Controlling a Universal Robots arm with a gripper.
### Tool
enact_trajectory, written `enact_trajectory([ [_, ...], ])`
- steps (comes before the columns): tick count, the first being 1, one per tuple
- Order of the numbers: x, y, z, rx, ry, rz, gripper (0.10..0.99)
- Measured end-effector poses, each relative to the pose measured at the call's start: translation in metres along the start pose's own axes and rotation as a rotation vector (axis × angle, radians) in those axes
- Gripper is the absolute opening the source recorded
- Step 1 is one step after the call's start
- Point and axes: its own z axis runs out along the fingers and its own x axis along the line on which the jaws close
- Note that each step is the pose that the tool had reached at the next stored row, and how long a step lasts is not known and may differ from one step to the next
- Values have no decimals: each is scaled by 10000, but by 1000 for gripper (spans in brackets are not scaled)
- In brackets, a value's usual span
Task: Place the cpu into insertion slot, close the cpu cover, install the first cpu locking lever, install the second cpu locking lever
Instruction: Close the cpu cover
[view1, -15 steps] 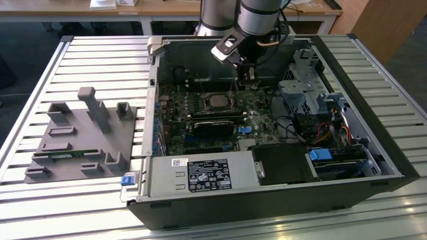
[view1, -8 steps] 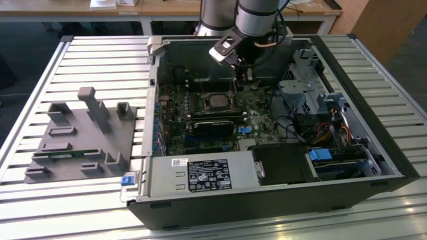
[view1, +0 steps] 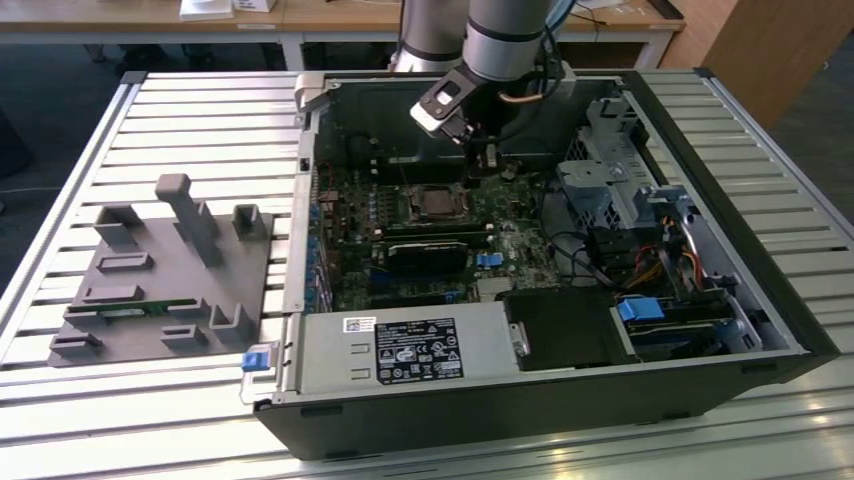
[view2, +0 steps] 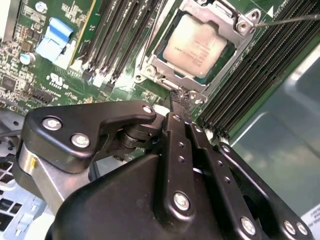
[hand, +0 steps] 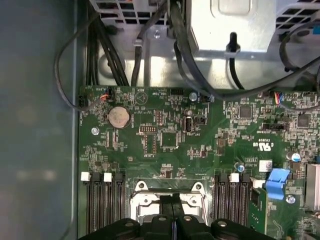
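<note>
cpu cover (hand: 145, 199) (partly behind jaws)

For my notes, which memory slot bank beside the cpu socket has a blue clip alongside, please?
The bank farther from the grey case wall; the other bank runs right beside it.

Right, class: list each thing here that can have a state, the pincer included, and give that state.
cpu: seated, metal top showing.
cpu cover: down around the cpu.
pincer: shut, tips beside the cpu cover's edge.
computer case: side open.
</note>
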Motion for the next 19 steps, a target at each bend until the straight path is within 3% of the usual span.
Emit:
enact_trajectory([
  [5,-5,-27,39,0,-1,-1,106],
  [19,-6,-146,47,0,0,0,106],
])
